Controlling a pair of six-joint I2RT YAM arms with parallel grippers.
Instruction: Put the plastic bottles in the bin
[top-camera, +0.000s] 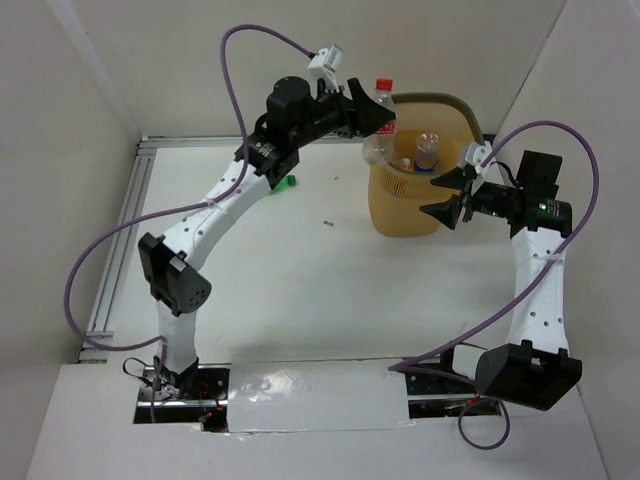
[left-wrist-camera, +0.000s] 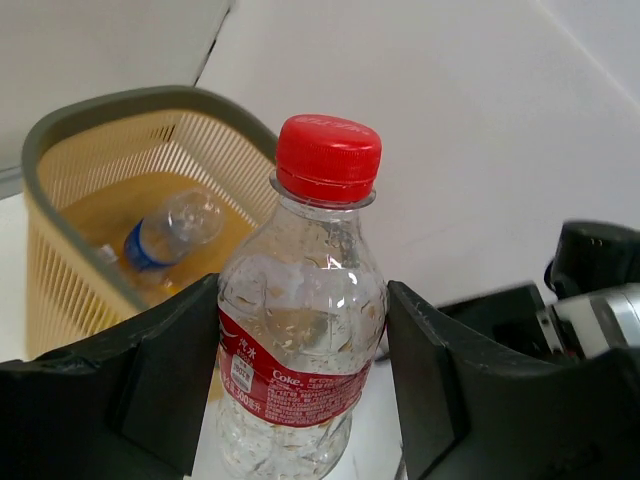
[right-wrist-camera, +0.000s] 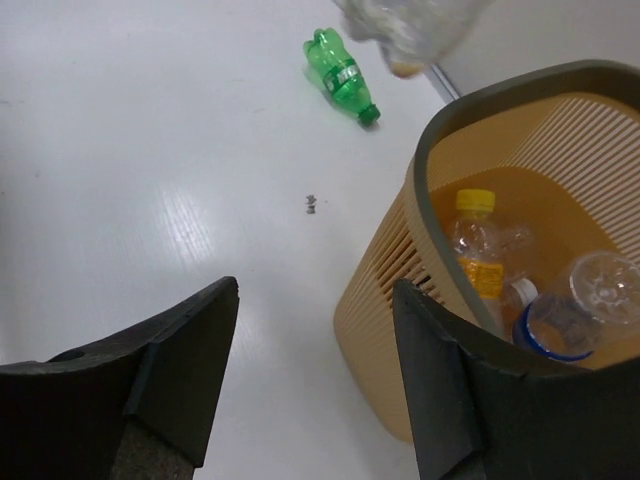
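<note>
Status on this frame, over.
Left gripper shut on red-capped bottle at bin rim. Right gripper open, empty. Green bottle lies on table. Nothing in the way.

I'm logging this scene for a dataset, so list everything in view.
red-capped bottle: one, clear with a red label, held near the bin
yellow-capped bottle: one, clear, inside the bin
blue-labelled bottle: one, clear, inside the bin
green bottle: one, green, lying on the table
bin: one, orange-tan with a dark rim, on the table
small speck: one, dark, on the table
table: one, white
cables: two, purple, looping off the arms
left hand: black, shut on the red-capped bottle
right hand: black, open, empty, beside the bin
</note>
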